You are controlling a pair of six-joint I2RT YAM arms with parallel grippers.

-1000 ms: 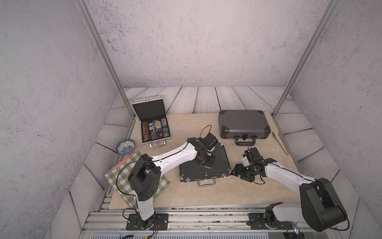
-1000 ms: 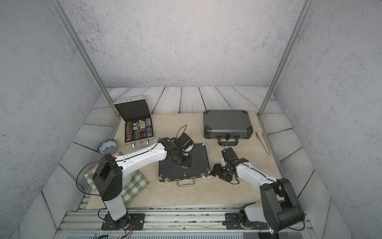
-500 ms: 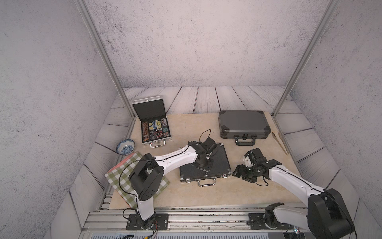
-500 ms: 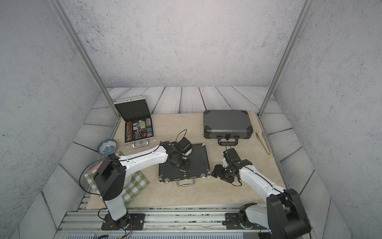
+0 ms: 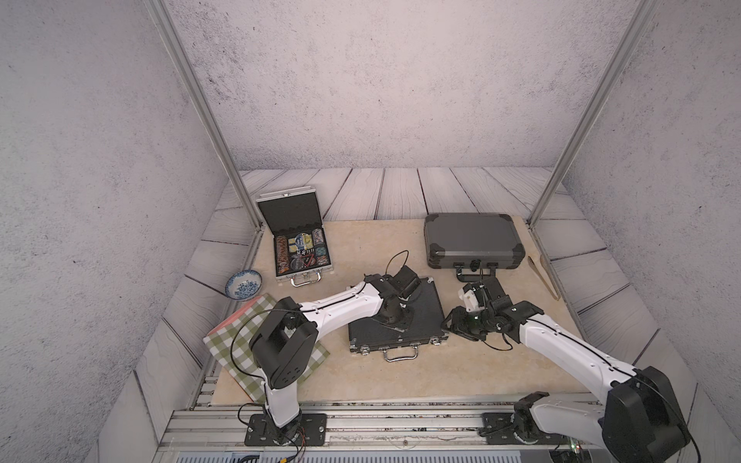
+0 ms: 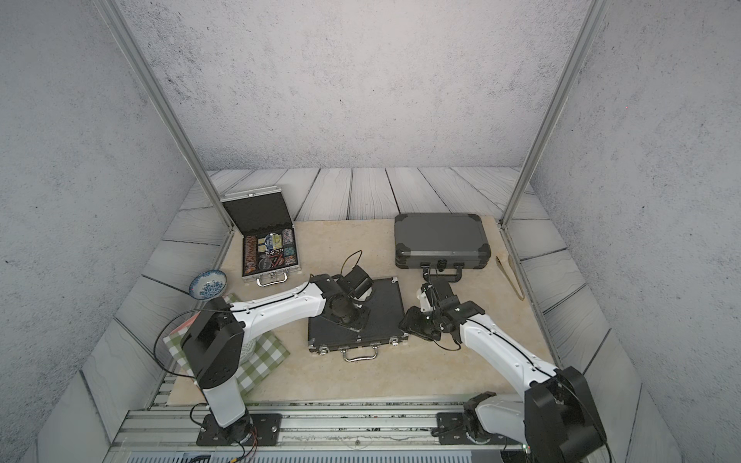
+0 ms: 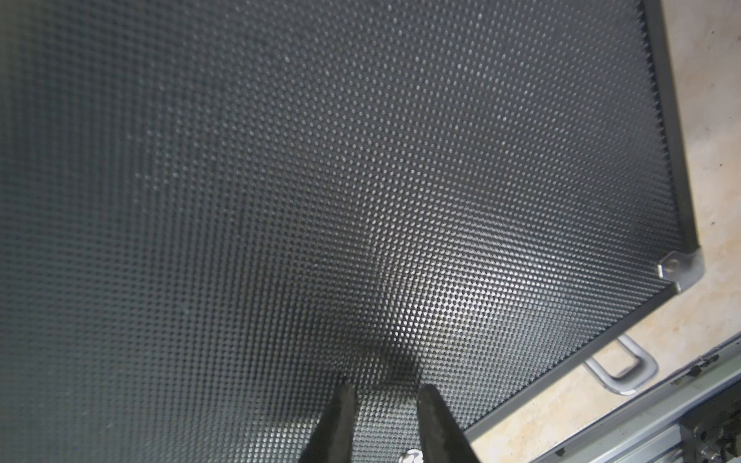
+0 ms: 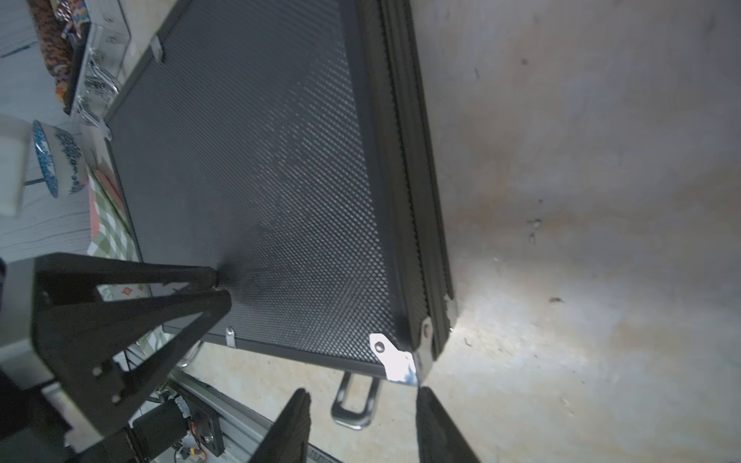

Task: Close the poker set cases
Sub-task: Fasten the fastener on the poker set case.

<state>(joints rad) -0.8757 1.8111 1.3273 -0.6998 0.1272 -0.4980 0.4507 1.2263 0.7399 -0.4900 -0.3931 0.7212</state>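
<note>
Vs a second ago: the right arm has leaned further out from its base, and the right gripper point(image 8: 363, 393) has slid a touch closer to the near right corner of the flat black case point(image 5: 427, 314). The left gripper has lowered slightly; all three cases and the clutter look unmoved.

The right gripper is low over the beige tabletop point(image 5: 401, 385). Its jaws are spread with a clear gap and nothing between them. One fingertip point(image 8: 426, 407) sits just beside the case's metal corner cap point(image 8: 395, 362); contact unclear. The handle point(image 8: 353, 421) shows through the gap, not gripped.

The left gripper point(image 7: 385, 387) points down at the flat black case, roughly mid-lid. Its jaws are a narrow gap apart and pinch nothing. Both fingertips point(image 7: 345, 401) rest on the dimpled surface.

The flat black case is nearest the robot, centre of the tabletop, lid down flat, handle toward the robot. Can't tell whether its front latches point(image 5: 365, 348) are snapped.

Left of it sits a green checked cloth point(image 5: 236, 348), partly under the left arm. A blue-patterned bowl point(image 5: 243, 284) is just beyond the cloth.

Far left is the small silver case point(image 5: 288, 214), lid standing up, chips showing in the tray. Far right is the grey case point(image 5: 473, 236), lid down, handle facing the robot. Just right of it, wooden tongs point(image 5: 541, 276) lie at the tabletop's edge.
</note>
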